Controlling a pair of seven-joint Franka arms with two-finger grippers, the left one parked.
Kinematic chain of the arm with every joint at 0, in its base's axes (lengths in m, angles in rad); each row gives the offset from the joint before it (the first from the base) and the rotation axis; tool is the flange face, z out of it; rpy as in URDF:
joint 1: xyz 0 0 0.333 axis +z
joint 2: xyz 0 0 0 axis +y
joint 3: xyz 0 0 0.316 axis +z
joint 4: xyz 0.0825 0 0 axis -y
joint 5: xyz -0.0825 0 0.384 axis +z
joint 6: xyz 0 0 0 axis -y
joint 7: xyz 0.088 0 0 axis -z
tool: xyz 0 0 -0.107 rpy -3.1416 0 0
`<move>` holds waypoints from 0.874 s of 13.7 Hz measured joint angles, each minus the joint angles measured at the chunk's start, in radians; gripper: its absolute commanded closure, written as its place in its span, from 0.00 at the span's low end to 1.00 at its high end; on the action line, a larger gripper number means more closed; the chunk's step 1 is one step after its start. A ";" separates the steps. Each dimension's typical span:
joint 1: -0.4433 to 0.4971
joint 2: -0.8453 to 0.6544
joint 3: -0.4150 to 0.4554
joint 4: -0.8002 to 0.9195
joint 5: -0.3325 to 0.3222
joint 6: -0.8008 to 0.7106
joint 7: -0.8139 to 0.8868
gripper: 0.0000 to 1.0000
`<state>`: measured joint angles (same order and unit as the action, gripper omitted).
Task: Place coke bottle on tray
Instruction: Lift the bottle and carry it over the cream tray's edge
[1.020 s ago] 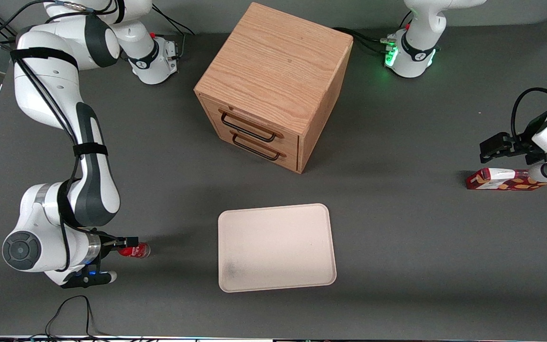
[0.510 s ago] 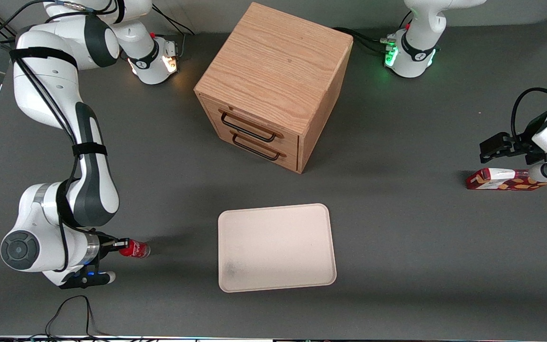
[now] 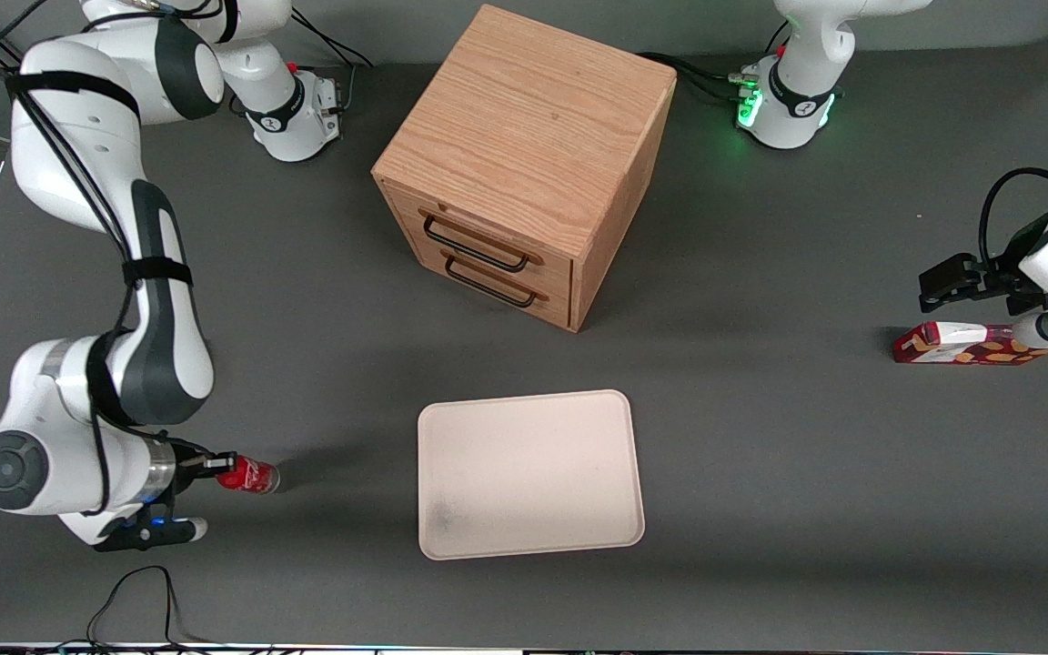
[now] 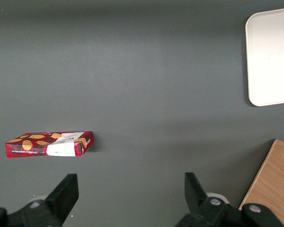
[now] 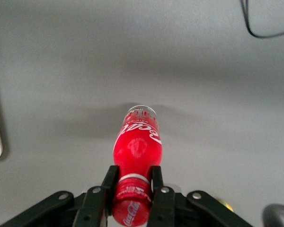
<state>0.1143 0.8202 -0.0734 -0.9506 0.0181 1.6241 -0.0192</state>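
Moved: coke bottle [image 3: 248, 475] and gripper [image 3: 215, 465] are lifted slightly.
Coke bottle: gripped at the neck, beside the tray, well apart.
Gripper: fingers [image 5: 157, 182] closed on the neck below the cap.
Drawer box [image 3: 524, 164]: farther from the camera than the tray.

Right arm's held up high over its own end of the table, gripper pointing pretty much straight down. The gripper [image 5: 133, 188] has both fingers [image 5: 107, 182] clamped on the coke bottle [image 5: 137, 150], right at the neck.
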 measured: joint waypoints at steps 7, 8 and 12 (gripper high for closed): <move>0.002 -0.265 0.000 0.005 0.000 -0.347 0.000 1.00; 0.001 -0.292 0.000 0.005 0.000 -0.384 0.000 1.00; 0.001 -0.366 0.000 0.001 0.000 -0.432 0.005 1.00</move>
<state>0.1153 0.4544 -0.0730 -0.9493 0.0181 1.1922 -0.0141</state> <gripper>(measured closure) 0.674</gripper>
